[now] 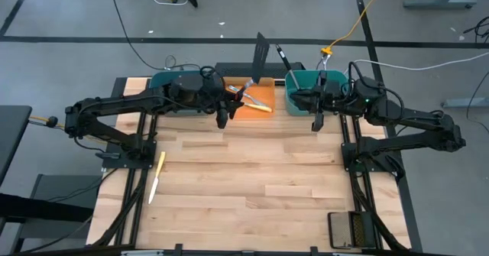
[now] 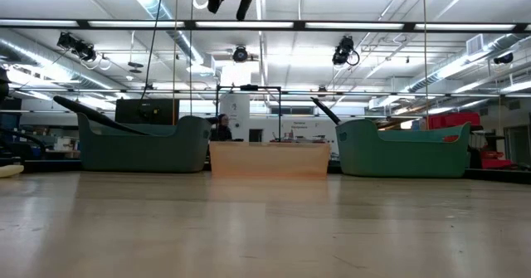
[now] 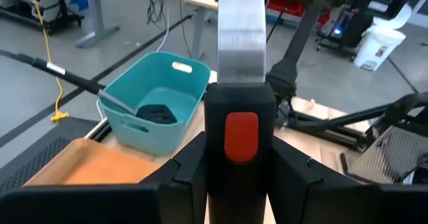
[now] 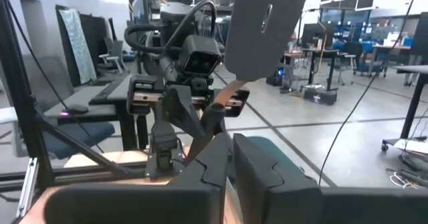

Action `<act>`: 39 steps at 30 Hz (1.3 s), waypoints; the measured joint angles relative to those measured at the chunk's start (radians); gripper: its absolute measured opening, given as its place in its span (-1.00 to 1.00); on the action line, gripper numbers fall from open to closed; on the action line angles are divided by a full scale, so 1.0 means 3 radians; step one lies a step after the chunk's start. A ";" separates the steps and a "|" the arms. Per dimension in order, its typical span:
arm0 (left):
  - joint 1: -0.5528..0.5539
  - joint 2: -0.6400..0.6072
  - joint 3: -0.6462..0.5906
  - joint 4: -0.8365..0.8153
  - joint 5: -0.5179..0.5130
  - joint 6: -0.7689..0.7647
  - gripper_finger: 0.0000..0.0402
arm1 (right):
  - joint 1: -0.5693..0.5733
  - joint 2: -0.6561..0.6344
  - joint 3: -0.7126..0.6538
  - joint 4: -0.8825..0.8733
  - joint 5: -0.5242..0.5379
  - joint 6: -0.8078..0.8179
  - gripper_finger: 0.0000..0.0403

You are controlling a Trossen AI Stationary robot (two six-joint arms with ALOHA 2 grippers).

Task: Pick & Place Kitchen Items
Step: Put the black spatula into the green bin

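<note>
Left gripper point(image 1: 222, 117), beside the orange bin point(image 1: 260, 102), clamps a black spatula point(image 3: 239, 63) upright by its handle; right gripper point(image 1: 316, 121) hangs closed, empty, beside it.

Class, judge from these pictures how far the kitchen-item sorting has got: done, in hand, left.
Done: a black utensil lies in the right teal bin, and a yellow-handled knife in the orange bin.
In hand: the left gripper clamps a spatula, blade up.
Left: a second knife on the table. The right gripper is shut.
</note>
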 joint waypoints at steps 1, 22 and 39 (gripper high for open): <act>0.0000 0.0000 0.0000 0.0028 0.0009 0.0000 -0.41 | 0.0001 0.0000 0.0000 0.0012 0.0000 0.0000 -0.82; 0.0000 0.0000 -0.0001 0.0456 0.0464 0.0025 -0.41 | 0.0003 0.0150 0.0000 0.0066 -0.0007 0.0386 -0.11; -0.0001 0.0000 -0.0001 0.0500 0.0491 0.0026 -0.41 | 0.0069 0.0761 0.0000 0.1070 -0.0210 0.0640 0.33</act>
